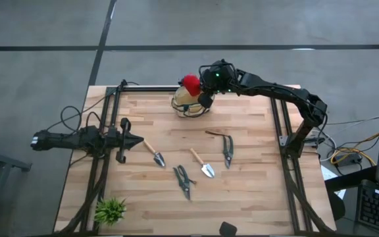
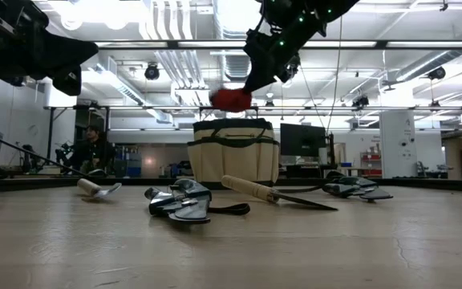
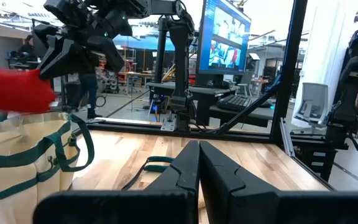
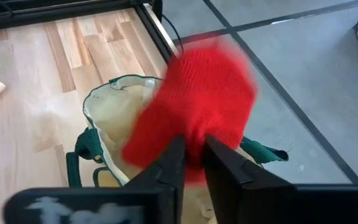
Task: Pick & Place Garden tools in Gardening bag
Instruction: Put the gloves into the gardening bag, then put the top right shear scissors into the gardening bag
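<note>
The tan gardening bag [image 1: 189, 104] with green trim stands upright at the table's far middle. My right gripper [image 1: 201, 87] is above it, shut on a red knitted item [image 1: 190, 83], which also shows in the low view [image 2: 231, 99]. Two trowels [image 1: 154, 153] [image 1: 202, 164] and two pruning shears [image 1: 183, 180] [image 1: 227, 150] lie flat on the table. My left gripper [image 1: 135, 139] is shut and empty, level at the table's left side. My right gripper pinches the red item's near edge [image 4: 191, 155] between its two fingers, from above, slanting down toward the bag. The item is lifted clear and hangs over the bag's open mouth [image 4: 114, 102].
A small spiky green plant [image 1: 110, 210] stands at the near left corner. A dark strap [image 1: 214, 133] lies beside the right shears. A small dark object [image 1: 227, 228] sits at the near edge. Black frame rails [image 1: 283, 141] run along both table sides. A person [image 2: 93, 151] sits beyond the table.
</note>
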Tool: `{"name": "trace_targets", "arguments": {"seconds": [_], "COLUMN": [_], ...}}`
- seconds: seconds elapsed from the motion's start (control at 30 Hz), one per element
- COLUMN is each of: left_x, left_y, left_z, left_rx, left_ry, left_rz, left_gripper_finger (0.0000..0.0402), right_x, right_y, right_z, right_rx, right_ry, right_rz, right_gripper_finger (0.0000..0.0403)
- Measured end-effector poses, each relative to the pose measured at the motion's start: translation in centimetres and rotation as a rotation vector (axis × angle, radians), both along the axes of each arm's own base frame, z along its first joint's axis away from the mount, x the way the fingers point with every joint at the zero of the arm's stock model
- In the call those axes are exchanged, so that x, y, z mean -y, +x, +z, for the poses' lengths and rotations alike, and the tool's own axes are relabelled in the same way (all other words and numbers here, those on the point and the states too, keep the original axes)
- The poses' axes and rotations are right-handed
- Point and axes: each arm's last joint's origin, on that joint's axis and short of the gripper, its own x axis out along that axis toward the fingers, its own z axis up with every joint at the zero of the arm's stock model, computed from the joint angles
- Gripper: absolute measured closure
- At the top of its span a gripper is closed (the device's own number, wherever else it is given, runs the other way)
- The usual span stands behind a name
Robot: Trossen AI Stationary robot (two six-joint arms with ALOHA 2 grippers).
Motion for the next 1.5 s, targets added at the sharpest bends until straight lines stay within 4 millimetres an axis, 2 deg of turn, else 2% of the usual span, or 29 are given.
{"name": "trace_targets", "arguments": {"seconds": [0.23,0.5,0.7,0.9,1.23,1.5], "left_x": [0.0,0.0,0.0,0.0,0.0,0.0], "left_y": [0.0,0.0,0.0,0.0,0.0,0.0], "left_z": [0.0,0.0,0.0,0.0,0.0,0.0], "left_rx": [0.0,0.0,0.0,0.0,0.0,0.0], "left_ry": [0.0,0.0,0.0,0.0,0.0,0.0], "left_rz": [0.0,0.0,0.0,0.0,0.0,0.0], "left_gripper_finger": [0.0389,0.0389,0.0389,0.0389,0.0389,0.0389], "right_x": [0.0,-0.8,-2.5,-3.9,-6.7,-7.7], "right_y": [0.0,-1.5,-2.6,-2.9,-3.4,-3.6], "right_z": [0.0,1.1,0.5,-1.5,-6.7,-10.5], "right_rx": [0.006,-0.016,-0.099,-0.184,-0.337,-0.301], "right_ry": [0.008,0.069,0.268,0.375,0.437,0.411], "right_rz": [-0.007,-0.027,0.185,0.27,0.342,0.361], "right_gripper_finger": [0.0281,0.0237,0.023,0.0245,0.0265,0.0271]}}
